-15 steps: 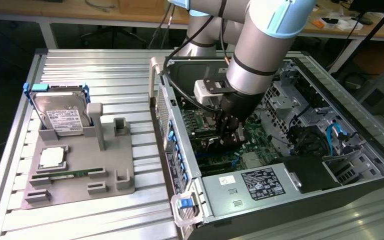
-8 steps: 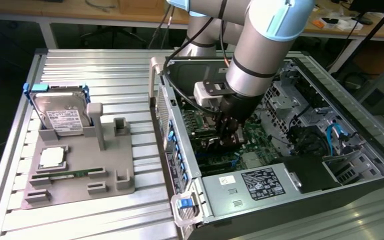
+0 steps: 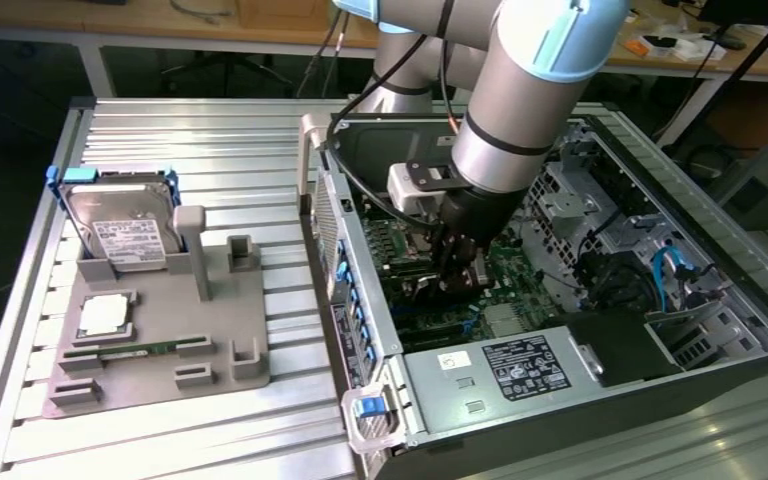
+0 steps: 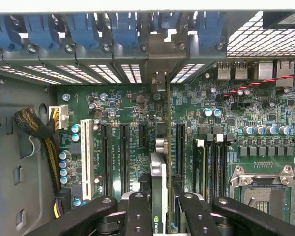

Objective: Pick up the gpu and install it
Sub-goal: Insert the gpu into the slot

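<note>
In the wrist view the gpu [image 4: 159, 189] shows edge-on, a thin card with a silvery edge, clamped between my gripper's [image 4: 161, 209] black fingers [image 4: 137, 214]. It stands upright over the green motherboard [image 4: 128, 113], running along the black expansion slots [image 4: 124, 152]. Its metal end bracket [image 4: 160, 66] reaches the case's rear slot openings. Whether the card sits in a slot I cannot tell. In the exterior view my gripper [image 3: 462, 268] is deep inside the open computer case [image 3: 704, 260], with the dark gpu [image 3: 427, 290] under it.
A yellow-black cable bundle [image 4: 37, 130] lies at one side of the board, memory slots [image 4: 211, 162] and the processor socket [image 4: 263, 194] at the other. Outside the case, a grey fixture [image 3: 157, 330] holds a hard drive [image 3: 124, 225], a processor [image 3: 104, 313] and a memory stick [image 3: 137, 350].
</note>
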Robot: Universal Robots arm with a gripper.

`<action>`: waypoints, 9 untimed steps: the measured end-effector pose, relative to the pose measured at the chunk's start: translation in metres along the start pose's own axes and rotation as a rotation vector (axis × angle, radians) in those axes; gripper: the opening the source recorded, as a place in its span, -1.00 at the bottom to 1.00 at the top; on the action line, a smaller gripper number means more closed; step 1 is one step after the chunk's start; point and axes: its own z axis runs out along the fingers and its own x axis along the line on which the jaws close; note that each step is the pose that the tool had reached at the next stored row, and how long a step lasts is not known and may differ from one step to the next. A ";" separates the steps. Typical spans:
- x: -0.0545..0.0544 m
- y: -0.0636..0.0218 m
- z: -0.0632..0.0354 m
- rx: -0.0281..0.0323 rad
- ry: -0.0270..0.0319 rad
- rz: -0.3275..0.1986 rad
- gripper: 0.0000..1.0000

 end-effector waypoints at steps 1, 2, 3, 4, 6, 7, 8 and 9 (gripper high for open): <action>0.000 0.0000 0.0000 0.0000 0.0000 0.000 -0.47; 0.000 0.0000 0.0000 0.0000 0.0001 0.000 -0.47; 0.000 0.0000 0.0001 -0.0002 0.0004 0.000 -0.47; 0.000 0.0000 0.0005 -0.0001 0.0002 0.000 -0.47; 0.000 0.0000 0.0014 -0.0001 0.0002 0.000 -0.47; 0.000 0.0000 0.0024 -0.0002 0.0004 0.000 -0.47; 0.000 -0.0001 0.0037 -0.0002 0.0007 0.000 -0.47; 0.000 -0.0001 0.0066 -0.0003 0.0004 0.000 -0.47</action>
